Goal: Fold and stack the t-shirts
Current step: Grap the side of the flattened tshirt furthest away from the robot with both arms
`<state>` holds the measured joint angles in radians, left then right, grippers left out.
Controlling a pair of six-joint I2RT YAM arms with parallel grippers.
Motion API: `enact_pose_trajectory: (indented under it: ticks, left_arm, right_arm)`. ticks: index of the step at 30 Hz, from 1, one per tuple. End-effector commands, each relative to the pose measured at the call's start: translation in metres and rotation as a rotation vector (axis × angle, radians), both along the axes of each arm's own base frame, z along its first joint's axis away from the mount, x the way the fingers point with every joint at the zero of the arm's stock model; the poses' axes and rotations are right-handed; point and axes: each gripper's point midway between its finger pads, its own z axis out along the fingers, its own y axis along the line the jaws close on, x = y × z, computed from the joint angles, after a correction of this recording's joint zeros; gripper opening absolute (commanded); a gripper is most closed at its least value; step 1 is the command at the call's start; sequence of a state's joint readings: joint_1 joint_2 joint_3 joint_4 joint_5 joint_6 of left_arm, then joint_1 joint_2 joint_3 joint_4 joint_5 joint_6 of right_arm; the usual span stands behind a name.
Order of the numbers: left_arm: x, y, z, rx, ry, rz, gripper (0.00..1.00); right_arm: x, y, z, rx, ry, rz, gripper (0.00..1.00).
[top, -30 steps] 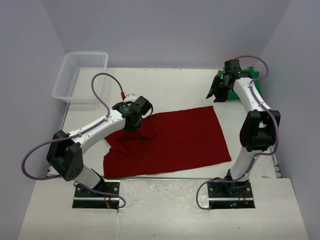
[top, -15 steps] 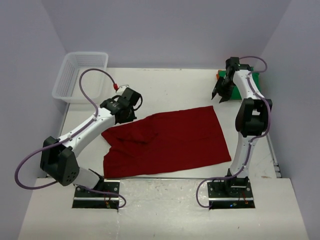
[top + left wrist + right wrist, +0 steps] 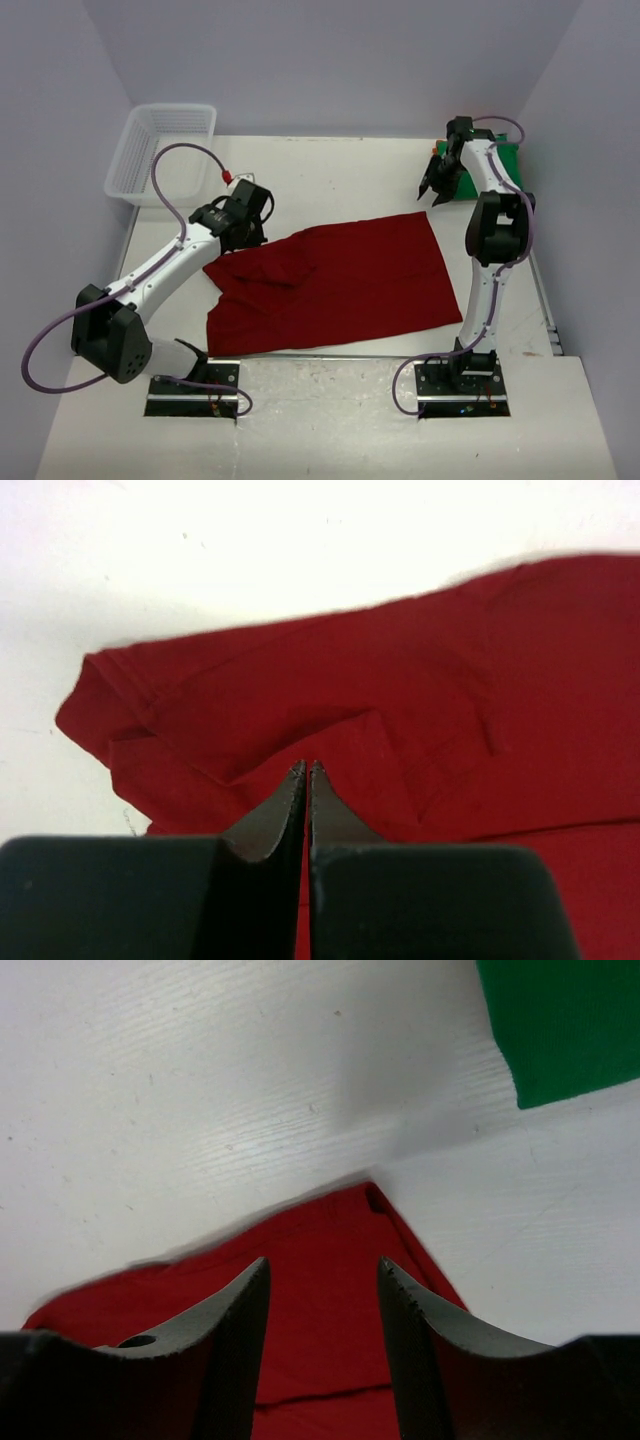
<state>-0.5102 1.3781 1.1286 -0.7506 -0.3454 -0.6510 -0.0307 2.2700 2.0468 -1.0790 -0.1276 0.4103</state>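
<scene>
Right gripper gapes over dark red t-shirt corner, green t-shirt beyond.

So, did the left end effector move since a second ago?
Yes. In the top view the left end effector, shut, has moved slightly toward the white basket, still near the dark red t-shirt's upper-left edge.

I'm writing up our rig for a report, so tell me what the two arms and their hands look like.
Both the left arm and right arm have white links with black joints, on black base plates. A purple cable loops along each, with a red connector near the left wrist. The left hand and right hand have dark, curved fingers tapering to tips.
</scene>
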Motion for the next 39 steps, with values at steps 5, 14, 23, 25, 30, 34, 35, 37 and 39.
enact_pose_trajectory:
  ticks: [5, 14, 23, 25, 30, 34, 35, 37, 39]
  left_arm:
    - [-0.014, -0.018, -0.035, -0.083, 0.09, -0.09, 0.02]
    - [-0.016, -0.023, -0.031, -0.11, 0.087, -0.104, 0.03]
    - [-0.014, -0.017, -0.023, -0.082, 0.071, -0.094, 0.04]
    - [-0.014, -0.018, -0.024, -0.086, 0.07, -0.098, 0.03]
    - [-0.015, -0.021, -0.03, -0.089, 0.092, -0.117, 0.03]
    - [-0.013, -0.021, -0.026, -0.088, 0.074, -0.12, 0.03]
    - [-0.013, -0.02, -0.025, -0.088, 0.072, -0.119, 0.03]
    - [-0.012, -0.021, -0.025, -0.087, 0.073, -0.125, 0.03]
    - [-0.012, -0.021, -0.026, -0.083, 0.076, -0.128, 0.03]
  right_arm:
    - [0.006, 0.007, -0.026, 0.026, 0.032, 0.03, 0.5]
    - [0.014, 0.023, -0.024, 0.132, 0.044, 0.061, 0.52]
    - [-0.003, 0.024, -0.032, 0.139, 0.106, 0.061, 0.42]
    - [-0.004, 0.018, -0.029, 0.101, 0.094, 0.048, 0.44]
    - [-0.02, 0.018, -0.034, 0.096, 0.124, 0.049, 0.48]
    - [-0.031, 0.02, -0.035, 0.082, 0.157, 0.075, 0.46]
    - [-0.031, 0.021, -0.035, 0.077, 0.154, 0.071, 0.44]
    - [-0.03, 0.02, -0.035, 0.072, 0.148, 0.071, 0.39]
    - [-0.027, 0.02, -0.034, 0.066, 0.137, 0.066, 0.32]
